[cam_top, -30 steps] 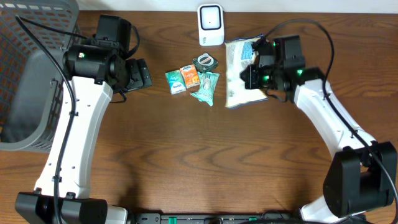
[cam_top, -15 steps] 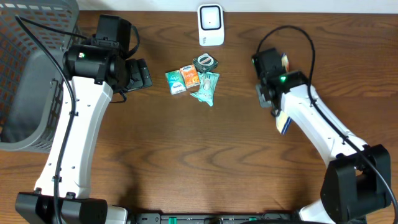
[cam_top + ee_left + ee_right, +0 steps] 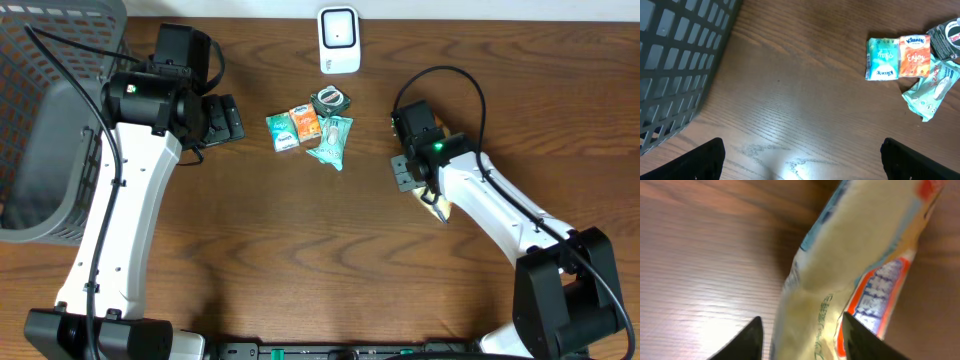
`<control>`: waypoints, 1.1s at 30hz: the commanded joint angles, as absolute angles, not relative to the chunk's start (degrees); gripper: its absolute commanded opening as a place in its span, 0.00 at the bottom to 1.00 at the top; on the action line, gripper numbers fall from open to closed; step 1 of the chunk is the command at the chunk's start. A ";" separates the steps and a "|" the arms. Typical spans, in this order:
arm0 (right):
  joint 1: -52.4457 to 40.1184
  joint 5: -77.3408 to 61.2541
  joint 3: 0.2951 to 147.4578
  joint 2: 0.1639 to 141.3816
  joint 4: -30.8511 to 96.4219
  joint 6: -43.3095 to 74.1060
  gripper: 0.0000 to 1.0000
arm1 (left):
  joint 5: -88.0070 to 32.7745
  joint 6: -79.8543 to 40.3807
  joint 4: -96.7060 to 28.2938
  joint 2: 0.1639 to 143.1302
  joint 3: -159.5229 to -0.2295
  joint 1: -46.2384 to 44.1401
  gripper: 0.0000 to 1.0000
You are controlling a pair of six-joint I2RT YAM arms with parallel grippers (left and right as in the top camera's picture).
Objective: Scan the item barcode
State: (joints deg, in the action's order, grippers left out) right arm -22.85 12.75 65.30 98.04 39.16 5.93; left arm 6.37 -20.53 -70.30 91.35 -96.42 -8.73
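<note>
The right gripper's (image 3: pixel 801 325) fingers (image 3: pixel 747 340) flank the packet (image 3: pixel 840 265), which stretches ahead of them — whether they pinch it cannot be told. The left gripper (image 3: pixel 801 150) gapes, holding nothing — tissue packs (image 3: pixel 897 57) lie ahead, rightward.

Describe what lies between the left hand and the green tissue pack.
Only bare wooden table separates the left hand from the green tissue pack, as the overhead view shows.
</note>
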 commanded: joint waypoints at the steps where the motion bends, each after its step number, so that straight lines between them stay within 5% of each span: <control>1: -23.73 4.51 67.00 97.82 38.76 6.83 0.67 | 7.11 -19.97 -70.48 90.98 -96.92 -8.58 0.98; 12: -16.91 7.44 81.01 97.82 46.06 7.70 0.99 | 7.11 -19.97 -70.48 90.98 -96.92 -8.58 0.98; 17: -12.80 -1.74 80.86 97.82 47.20 7.68 0.99 | 7.11 -19.97 -70.48 90.98 -96.92 -8.58 0.98; 33: -6.31 -0.56 80.99 97.82 46.11 8.97 0.99 | 7.11 -19.97 -70.48 90.98 -96.92 -8.58 0.98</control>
State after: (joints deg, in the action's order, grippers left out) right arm -9.02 -1.10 80.31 98.06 46.06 7.77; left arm 6.37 -20.53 -70.30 91.35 -96.42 -8.73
